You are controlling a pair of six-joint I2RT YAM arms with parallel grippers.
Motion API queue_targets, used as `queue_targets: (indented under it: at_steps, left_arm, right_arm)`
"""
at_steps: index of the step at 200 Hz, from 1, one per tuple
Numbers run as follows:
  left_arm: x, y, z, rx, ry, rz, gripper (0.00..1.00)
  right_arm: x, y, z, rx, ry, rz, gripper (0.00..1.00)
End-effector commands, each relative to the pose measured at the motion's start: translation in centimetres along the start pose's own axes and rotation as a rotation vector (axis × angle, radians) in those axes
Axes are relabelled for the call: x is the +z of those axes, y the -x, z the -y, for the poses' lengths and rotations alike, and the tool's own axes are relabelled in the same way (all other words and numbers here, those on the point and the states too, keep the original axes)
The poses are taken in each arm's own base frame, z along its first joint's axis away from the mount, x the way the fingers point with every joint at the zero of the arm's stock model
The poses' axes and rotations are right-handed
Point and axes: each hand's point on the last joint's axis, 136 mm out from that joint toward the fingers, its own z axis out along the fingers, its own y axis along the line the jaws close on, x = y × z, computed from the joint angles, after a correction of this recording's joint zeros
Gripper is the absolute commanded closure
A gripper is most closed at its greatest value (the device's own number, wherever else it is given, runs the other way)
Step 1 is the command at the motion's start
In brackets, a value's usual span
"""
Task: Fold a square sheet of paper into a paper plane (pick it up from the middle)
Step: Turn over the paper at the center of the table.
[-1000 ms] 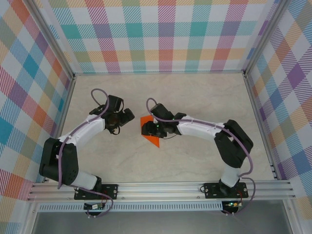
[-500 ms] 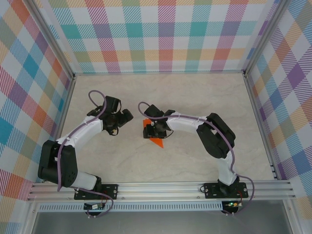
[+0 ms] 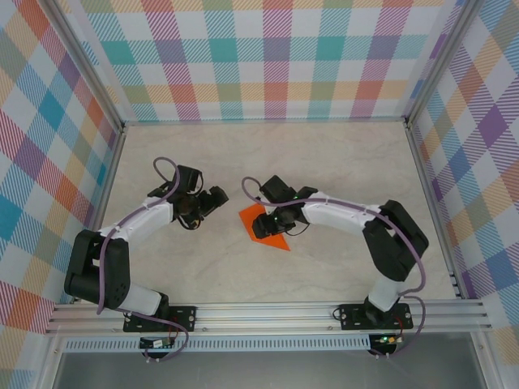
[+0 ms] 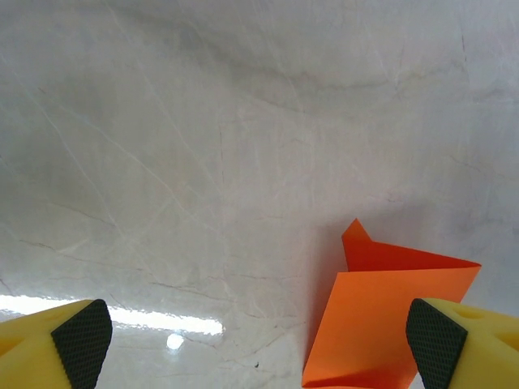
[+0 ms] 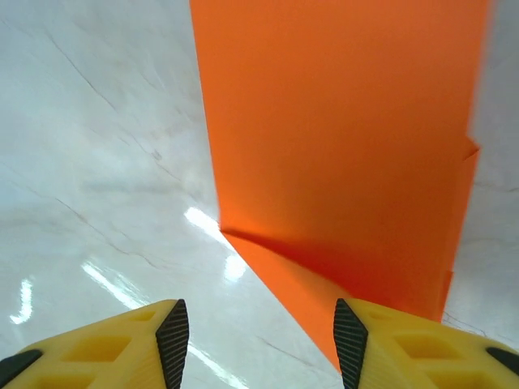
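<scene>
The square sheet of paper (image 3: 261, 228) is bright orange and partly folded. It lies on the marble table between the two arms, one corner pointing toward the near right. My right gripper (image 3: 274, 215) hovers over its far right edge. In the right wrist view an orange flap (image 5: 340, 138) rises in front of the right gripper (image 5: 261, 344), and the paper's lower layer runs in beside the right fingertip (image 5: 350, 340). The jaws stand apart, clamping nothing. My left gripper (image 3: 216, 198) is just left of the paper. In the left wrist view it (image 4: 259, 344) is wide open, the paper (image 4: 381, 316) by its right pad (image 4: 436, 340).
Checked walls enclose the table (image 3: 340, 154) on the left, back and right. An aluminium rail (image 3: 268, 312) runs along the near edge where both arm bases are bolted. Bare marble lies behind and to the right of the arms.
The right arm has swung its elbow in and out again. The paper now lies a little further right and nearer, more spread out. The left gripper has edged toward the paper.
</scene>
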Motion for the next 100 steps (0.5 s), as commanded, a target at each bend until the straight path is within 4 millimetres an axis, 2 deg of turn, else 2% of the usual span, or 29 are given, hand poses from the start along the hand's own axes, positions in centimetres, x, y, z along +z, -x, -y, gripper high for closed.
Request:
queue_targets:
  at_steps: [1,37,100]
  left_arm:
    - [-0.4,-0.9,1.2,0.001,-0.078,-0.026,0.04]
    - [-0.2,-2.8,1.5,0.010,-0.099,-0.087,0.05]
    - [0.8,-5.9,2.3,0.000,-0.134,-0.182,0.07]
  right_arm:
    - [-0.5,1.2,-0.5,0.153,0.065,0.092,0.48]
    - [0.9,0.1,-0.2,0.224,0.096,0.072,0.52]
    - [2.7,-0.1,2.4,0.278,0.056,0.048,0.54]
